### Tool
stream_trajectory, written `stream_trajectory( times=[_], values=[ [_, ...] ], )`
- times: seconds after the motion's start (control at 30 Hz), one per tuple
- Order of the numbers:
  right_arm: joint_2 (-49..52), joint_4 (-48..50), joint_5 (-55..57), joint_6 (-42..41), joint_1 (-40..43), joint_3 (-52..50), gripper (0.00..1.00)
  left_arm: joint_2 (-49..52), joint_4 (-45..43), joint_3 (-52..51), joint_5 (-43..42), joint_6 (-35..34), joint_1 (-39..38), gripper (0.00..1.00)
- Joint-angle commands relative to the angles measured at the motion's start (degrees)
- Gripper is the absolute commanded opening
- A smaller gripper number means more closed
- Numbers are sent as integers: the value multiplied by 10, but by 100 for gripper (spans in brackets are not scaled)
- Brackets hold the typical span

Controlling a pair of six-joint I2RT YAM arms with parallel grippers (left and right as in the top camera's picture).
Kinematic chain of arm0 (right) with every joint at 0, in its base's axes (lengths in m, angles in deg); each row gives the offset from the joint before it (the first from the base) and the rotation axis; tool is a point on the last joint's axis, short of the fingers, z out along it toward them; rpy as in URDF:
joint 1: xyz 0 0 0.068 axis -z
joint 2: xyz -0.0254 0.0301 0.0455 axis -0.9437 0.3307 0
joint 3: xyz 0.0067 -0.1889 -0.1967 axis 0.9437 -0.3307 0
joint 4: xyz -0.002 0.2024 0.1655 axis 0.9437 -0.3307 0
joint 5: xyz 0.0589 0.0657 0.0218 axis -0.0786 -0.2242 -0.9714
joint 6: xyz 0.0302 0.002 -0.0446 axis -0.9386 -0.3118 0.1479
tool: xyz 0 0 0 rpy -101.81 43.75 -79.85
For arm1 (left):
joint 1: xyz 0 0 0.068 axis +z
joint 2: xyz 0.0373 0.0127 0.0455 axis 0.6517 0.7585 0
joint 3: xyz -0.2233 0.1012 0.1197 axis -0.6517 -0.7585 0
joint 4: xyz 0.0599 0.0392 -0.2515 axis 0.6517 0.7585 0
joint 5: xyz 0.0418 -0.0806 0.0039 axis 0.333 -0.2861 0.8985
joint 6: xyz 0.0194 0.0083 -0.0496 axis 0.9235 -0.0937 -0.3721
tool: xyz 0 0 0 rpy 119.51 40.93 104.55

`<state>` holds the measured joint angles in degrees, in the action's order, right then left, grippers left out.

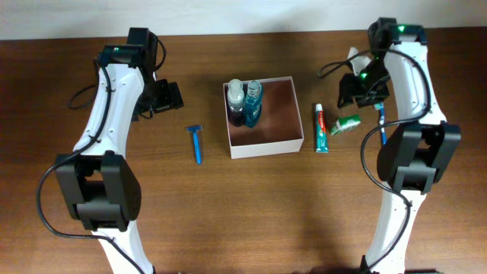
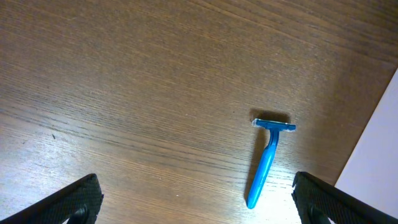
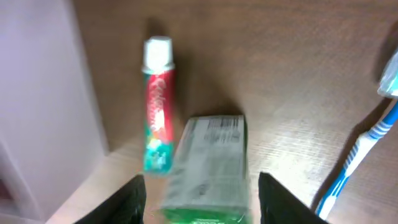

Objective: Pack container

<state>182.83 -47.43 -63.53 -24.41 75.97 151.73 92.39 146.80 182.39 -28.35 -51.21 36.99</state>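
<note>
The container [image 1: 266,147] sits mid-way across the worktop [image 1: 251,205], two bottles [image 1: 237,101] tucked into its far-left corner, apparently to leave room, while the right end effector [image 3: 205,199] hangs half closed either side of the green carton [image 3: 208,165], seemingly holding it, and the left end effector [image 2: 198,199], open and empty, overlooks the razor [image 2: 267,163].

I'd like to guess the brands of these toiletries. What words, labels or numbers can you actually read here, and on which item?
Nothing reads with certainty.
Toothpaste tube: white lettering on red, too blurred to read.
Green-and-white carton: fine dark print, too blurred to read.
Darker bottle and blue bottle in the container: any labels are too small to read.
Razor, toothbrush: no text visible.
</note>
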Motion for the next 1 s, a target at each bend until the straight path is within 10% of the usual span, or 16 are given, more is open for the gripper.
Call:
stream_trajectory(
  times=[0.0, 0.97],
  values=[
    [0, -28, -47, -4, -1, 50, 53, -8, -1, -2, 6, -3, 0, 99],
    [-21, -89, 94, -24, 0, -149, 75, -8, -1, -2, 6, -3, 0, 99]
  ],
)
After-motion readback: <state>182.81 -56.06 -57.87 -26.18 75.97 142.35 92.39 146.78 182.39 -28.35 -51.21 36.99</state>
